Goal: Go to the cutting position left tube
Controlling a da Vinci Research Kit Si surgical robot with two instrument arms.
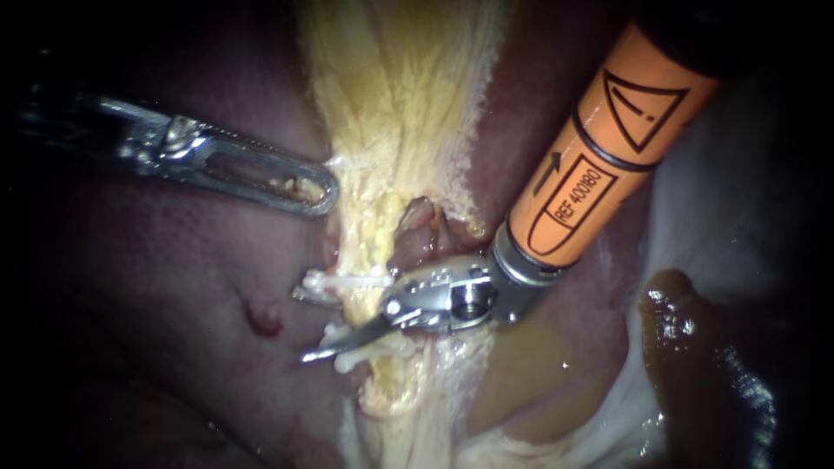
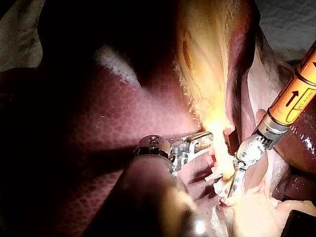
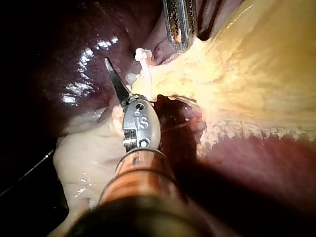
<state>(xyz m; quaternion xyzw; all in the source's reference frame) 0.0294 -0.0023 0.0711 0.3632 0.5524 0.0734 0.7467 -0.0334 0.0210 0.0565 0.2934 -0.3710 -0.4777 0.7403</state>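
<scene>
- Endoscope view: left tube [image 1: 360,308] is running near-to-far at centre, carrying two white clips [image 1: 347,280].
- Right instrument [image 1: 314,323] is holding its blades apart, straddling the left tube between the clips.
- Left instrument [image 1: 320,189] is clamping its jaws on yellow tissue [image 1: 391,104], beyond the clips.
- Liver [image 1: 174,287] is lying beneath.

Only print in sight sits on the right instrument [image 1: 301,326]. Black markings cover its orange sleeve [image 1: 599,148], upper right of the endoscope frame, and are not transcribed. The left wrist view shows the same marked sleeve. Right wrist view: a small stamp on its metal wrist piece [image 3: 140,121].
</scene>
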